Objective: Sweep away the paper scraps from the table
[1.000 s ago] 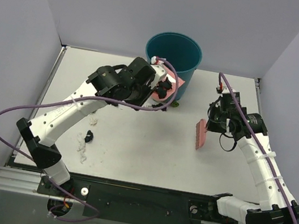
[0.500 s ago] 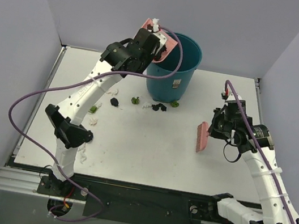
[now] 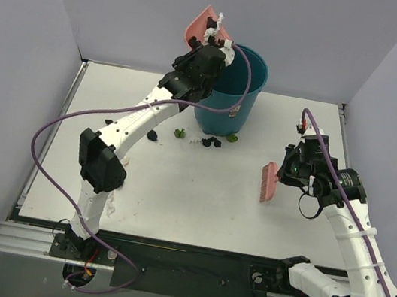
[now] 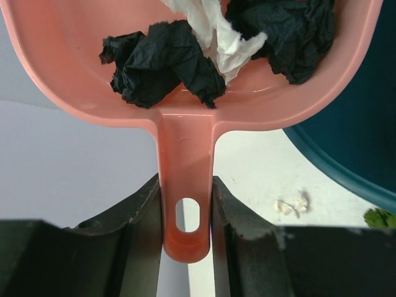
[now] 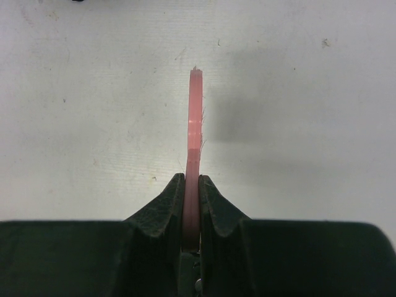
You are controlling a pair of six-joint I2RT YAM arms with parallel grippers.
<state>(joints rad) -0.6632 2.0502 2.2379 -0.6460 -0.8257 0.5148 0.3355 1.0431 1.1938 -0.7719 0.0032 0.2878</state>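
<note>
Grey walls (image 3: 130,7) close in three sides of the white table (image 3: 197,202), and a teal bin (image 3: 219,118) stands at its far edge; take your bearings from that bin.

The paper scraps (image 4: 164,62) are split. Several black and white wads lie in the pink dustpan (image 4: 185,124), bunched toward its handle end. A loose scatter of black and green bits lies on the table at the foot of the bin, on its near side, and trails to the left of it. Some may be hidden under the left arm; you cannot tell from above.

Your left gripper (image 4: 187,204) is clamped on the dustpan's handle, one finger on each side. It holds the pan raised above the bin's left rim, and from the wrist view the pan's right edge overlaps that rim. Well to the right of the bin, nearer you, your right gripper (image 5: 192,185) is pinched tight on the thin pink brush (image 5: 195,117), which hangs well above bare table.

You look to be at the dumping step, with the first load lifted and not yet tipped. Next, carry the pan fully over the bin's opening and roll the wrist so its mouth points down into it. Tip slowly, because light wads may catch on the rim and fall outside. After that, another sweep at the foot of the bin is needed.
</note>
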